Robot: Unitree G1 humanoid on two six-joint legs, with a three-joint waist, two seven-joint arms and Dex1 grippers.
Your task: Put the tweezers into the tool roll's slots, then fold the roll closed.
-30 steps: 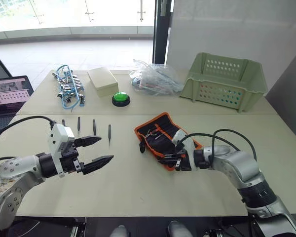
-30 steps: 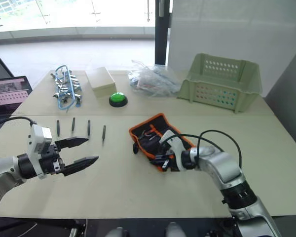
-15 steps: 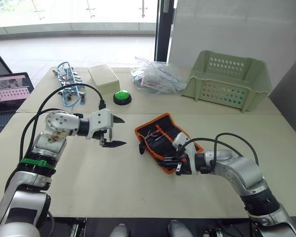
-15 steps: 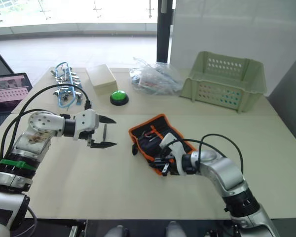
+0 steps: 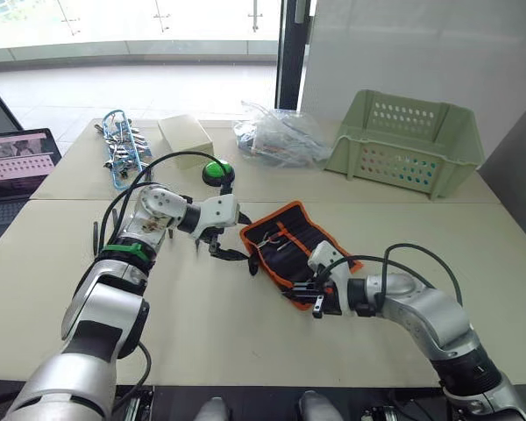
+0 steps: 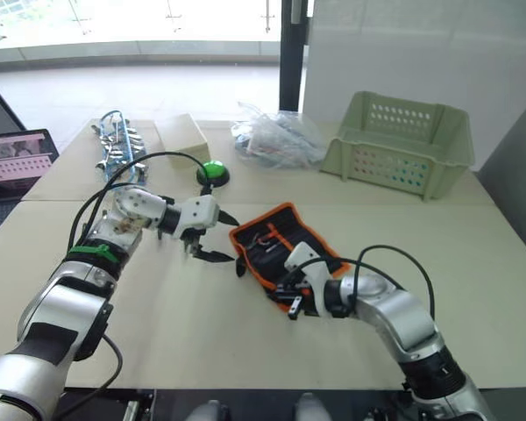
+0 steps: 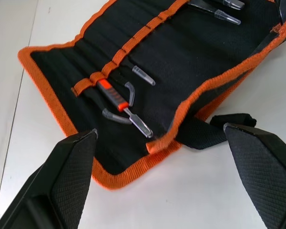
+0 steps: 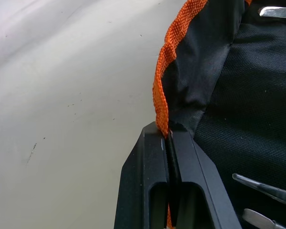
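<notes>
One desk (image 5: 245,342) carries everything: green basket (image 5: 405,140) at the far right, open roll (image 5: 285,246) mid-desk, strap (image 7: 219,128) trailing off its edge. Right gripper (image 5: 304,296) has its fingers pressed together on the roll's orange near edge. Left gripper (image 5: 231,237) sits just beside the roll's left end, fingers (image 7: 69,176) spread, empty. Some tweezers (image 7: 131,117) already lie inside the roll; four more (image 5: 95,235) lie on the desk, well left.

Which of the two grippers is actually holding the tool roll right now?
The right gripper: it is shut on the orange edge of the tool roll. The left gripper is open beside the roll's other end.
</notes>
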